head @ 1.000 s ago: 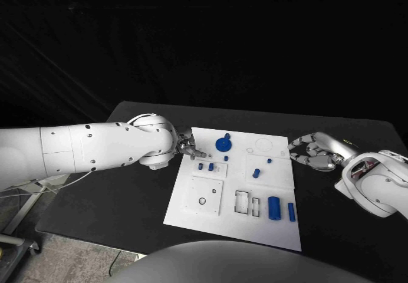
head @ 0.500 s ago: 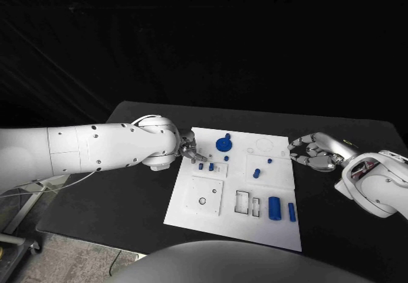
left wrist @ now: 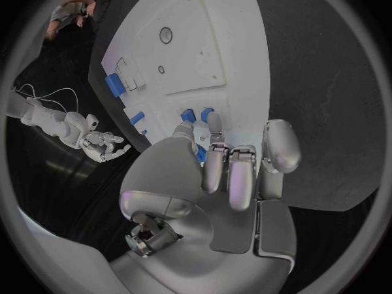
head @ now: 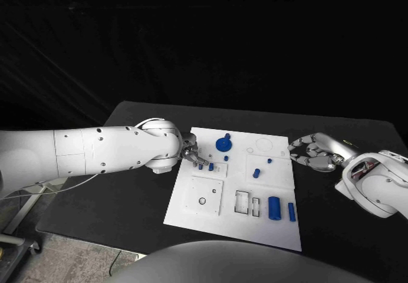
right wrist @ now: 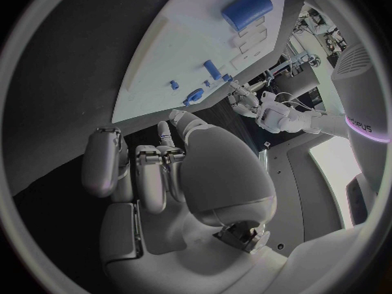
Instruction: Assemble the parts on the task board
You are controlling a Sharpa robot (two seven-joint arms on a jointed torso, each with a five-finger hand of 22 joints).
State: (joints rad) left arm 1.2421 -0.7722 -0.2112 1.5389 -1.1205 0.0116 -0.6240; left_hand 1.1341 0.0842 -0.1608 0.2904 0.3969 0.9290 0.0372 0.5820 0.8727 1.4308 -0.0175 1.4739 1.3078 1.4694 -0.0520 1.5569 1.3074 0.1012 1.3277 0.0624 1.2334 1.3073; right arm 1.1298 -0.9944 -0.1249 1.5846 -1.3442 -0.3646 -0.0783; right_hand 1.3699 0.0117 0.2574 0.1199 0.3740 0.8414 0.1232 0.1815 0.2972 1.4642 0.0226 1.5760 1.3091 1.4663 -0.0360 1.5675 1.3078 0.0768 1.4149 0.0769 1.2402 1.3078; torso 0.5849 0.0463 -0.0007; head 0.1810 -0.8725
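Observation:
The white task board [head: 217,206] lies mid-table. On it are a round blue part [head: 223,144], two small blue pegs [head: 206,167] side by side, further small blue pieces [head: 256,173], and a blue cylinder [head: 273,207] with a thinner one [head: 290,211] next to it. My left hand [head: 192,154] reaches over the board's left edge, its fingertips [left wrist: 214,121] just above the two pegs [left wrist: 196,115]; I see nothing held in it. My right hand [head: 311,152] hovers off the board's right edge with its fingers curled in and nothing in them.
The board [left wrist: 204,46] has empty round and rectangular recesses [head: 206,193] in its near half. Black table [head: 111,206] surrounds it, with its edge close behind but far off to the right. My bulky left arm [head: 102,150] covers the table left of the board.
My left hand has crept a little nearer along the board's left edge toward the two small pegs. The right hand and the parts have not moved.

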